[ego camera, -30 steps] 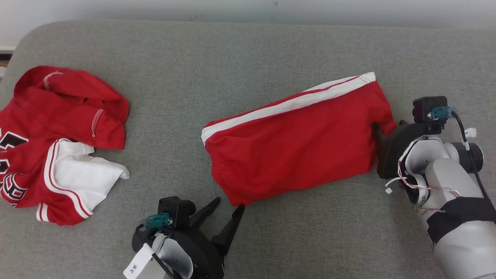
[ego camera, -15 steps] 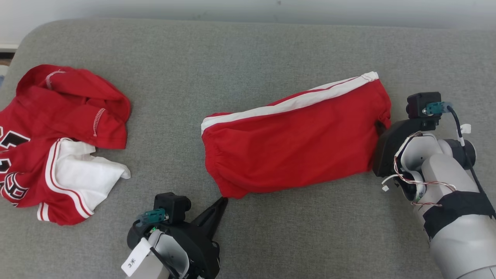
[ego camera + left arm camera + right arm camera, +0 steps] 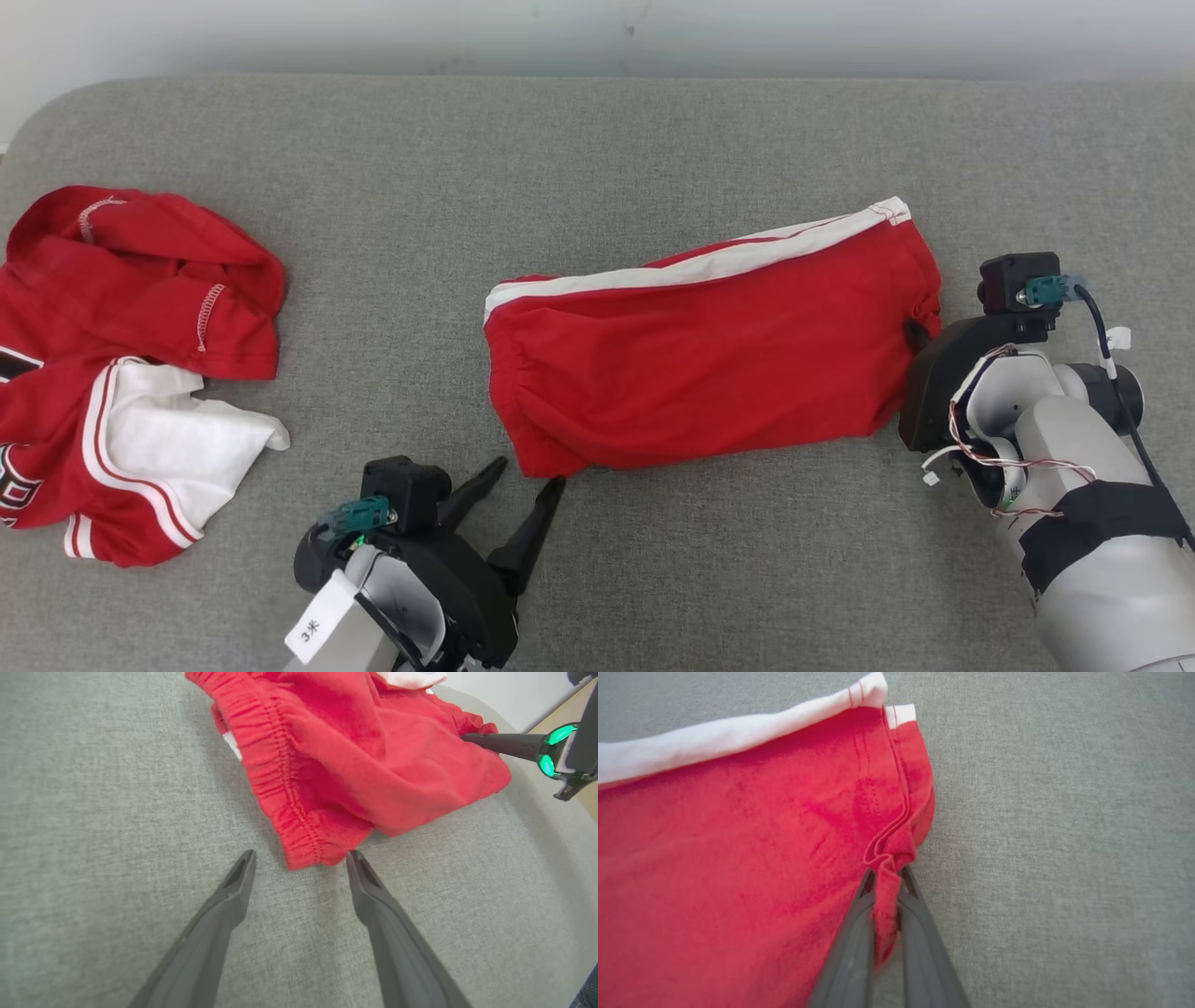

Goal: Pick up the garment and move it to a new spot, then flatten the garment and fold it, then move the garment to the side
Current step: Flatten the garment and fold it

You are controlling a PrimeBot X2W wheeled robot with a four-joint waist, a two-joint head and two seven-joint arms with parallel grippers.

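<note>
Now the red shorts [image 3: 709, 373] look folded; right claw [image 3: 887, 872] pinches their hem, left claw [image 3: 301, 855] gapes empty beside the waistband; sideways move remains.

The crumpled red-and-white jersey [image 3: 140, 308] is running off the left edge; the red white-striped shorts [image 3: 700, 364] are partly covering the right gripper's [image 3: 917, 331] fingertips.

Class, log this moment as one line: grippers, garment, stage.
red shorts: lying on grey cushion | left gripper: open, tips either side of waistband corner | right gripper: shut on leg hem | stage: likely flattening
</note>
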